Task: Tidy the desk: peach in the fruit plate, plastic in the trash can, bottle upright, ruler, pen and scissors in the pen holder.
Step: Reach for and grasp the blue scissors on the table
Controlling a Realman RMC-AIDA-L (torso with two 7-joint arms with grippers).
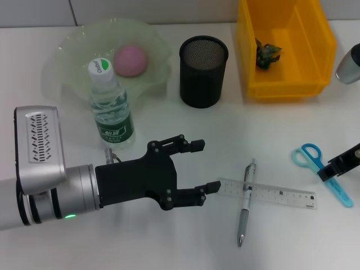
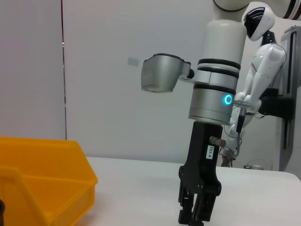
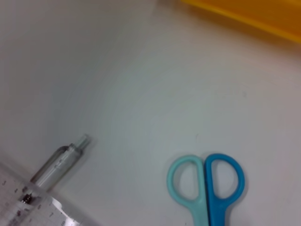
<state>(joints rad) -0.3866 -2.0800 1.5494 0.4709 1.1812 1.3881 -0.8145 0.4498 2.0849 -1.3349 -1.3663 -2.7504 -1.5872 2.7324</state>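
Note:
The pink peach [image 1: 131, 60] lies in the pale green fruit plate [image 1: 73, 42]. In front of the plate the bottle [image 1: 110, 107] stands upright. My left gripper [image 1: 206, 166] is open and empty, to the bottle's right and just left of the clear ruler [image 1: 275, 194]. A grey pen [image 1: 246, 208] lies across the ruler. The blue scissors [image 1: 318, 167] lie at the right, with my right gripper [image 1: 339, 163] low over their blades. The right wrist view shows the scissors' handles [image 3: 207, 183] and the pen [image 3: 59, 162]. The black mesh pen holder [image 1: 203, 71] stands empty. Crumpled plastic [image 1: 268, 53] sits in the yellow trash can [image 1: 315, 34].
The yellow bin [image 2: 42, 183] fills the back right corner, and a grey part of the right arm [image 1: 350, 64] hangs beside it. In the left wrist view my right gripper [image 2: 195, 209] points straight down at the white table [image 2: 141, 188].

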